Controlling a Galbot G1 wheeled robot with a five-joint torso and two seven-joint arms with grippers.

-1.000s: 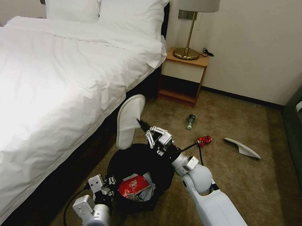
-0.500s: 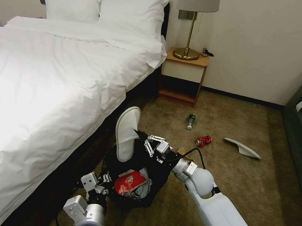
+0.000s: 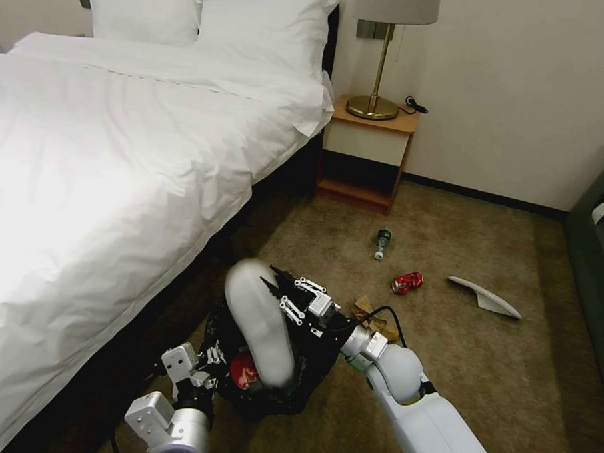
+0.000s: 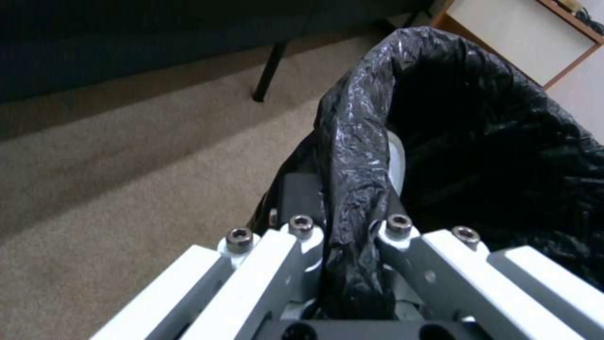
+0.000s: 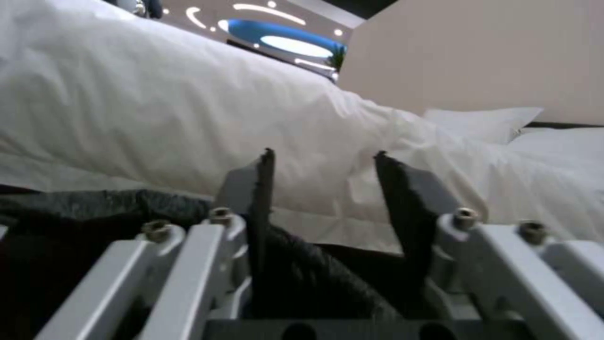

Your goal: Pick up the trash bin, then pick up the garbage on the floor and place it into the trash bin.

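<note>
White slipper (image 3: 261,321) tilts steeply into the trash bin (image 3: 323,361) — right claw (image 3: 273,287) spread empty, left claw (image 4: 343,236) pinching the rim.

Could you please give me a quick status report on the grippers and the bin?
Left gripper shut on trash bin rim. Right gripper open above bin; white slipper dropping in. Bottle, can, second slipper on the floor.
</note>
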